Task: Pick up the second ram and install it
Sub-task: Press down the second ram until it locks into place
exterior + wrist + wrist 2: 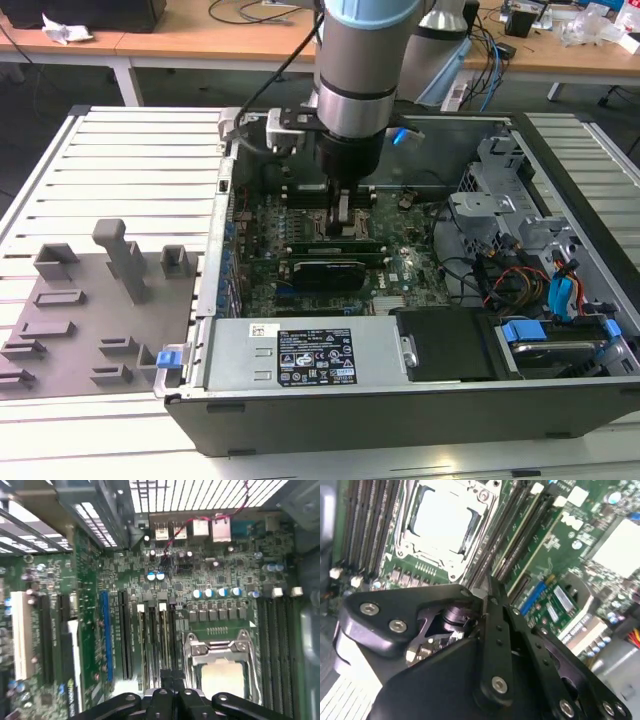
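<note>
**Gripper down on the memory slots**

At the exterior view's left, a grey tray of plastic blocks lies on the slatted table, just beside the open computer case. Inside the case, the green motherboard lies flat, with a black card on its near side and the metal power supply along the near wall.

The arm reaches straight down over the board. Its gripper is low among the memory slots, and in the first wrist view its fingertips are drawn together. They sit at the top edge of the second ram, which stands upright in its slot beside another stick. Whether they pinch it cannot be told.

The square CPU socket is just beside these slots. At the exterior view's far right sits the drive bay, with blue tabs and loose cables.
</note>
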